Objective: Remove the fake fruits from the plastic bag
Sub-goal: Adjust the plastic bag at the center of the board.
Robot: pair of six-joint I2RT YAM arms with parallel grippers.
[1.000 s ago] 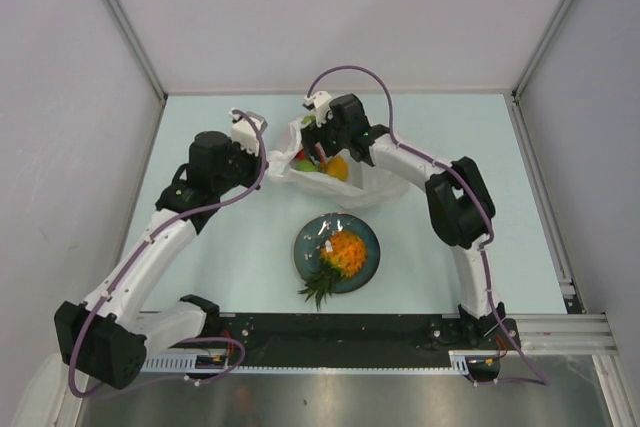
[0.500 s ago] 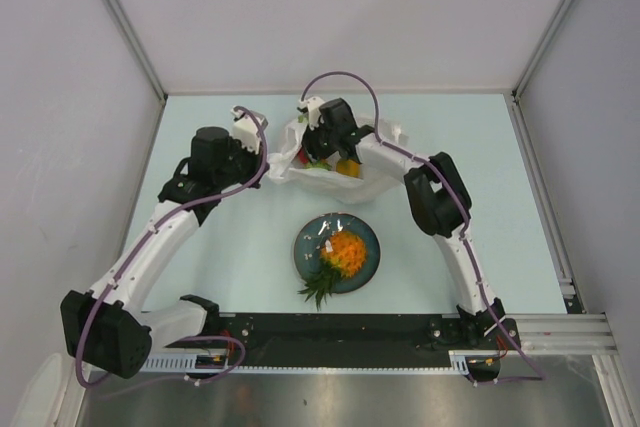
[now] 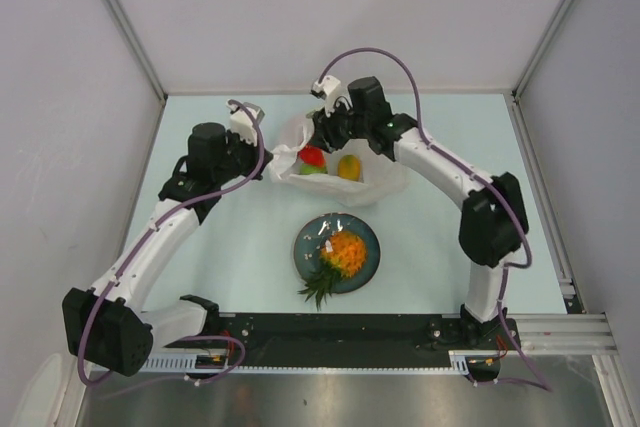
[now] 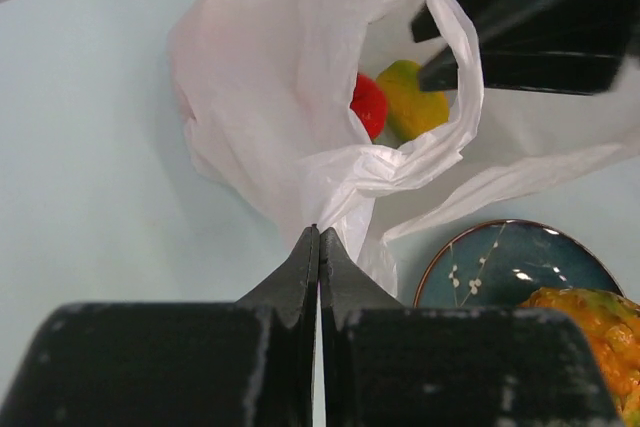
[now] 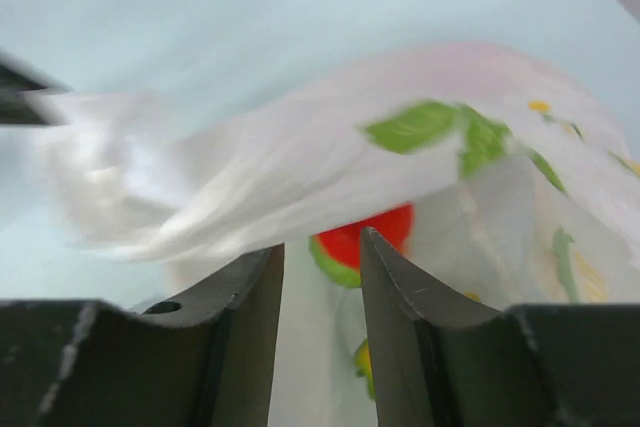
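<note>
White crinkly plastic bag lies far and central on the tabletop in the top view, with a red fruit and a mango inside. The pineapple sits on the plate nearer, so unloading looks partway done. From the left wrist, the left pincer is clamped fully on the bag's left fold. From the right wrist, the right pincer shows a narrow gap at the far rim, with film between its fingers but no firm hold, so next it should pinch that rim or reach for the red fruit.
</note>
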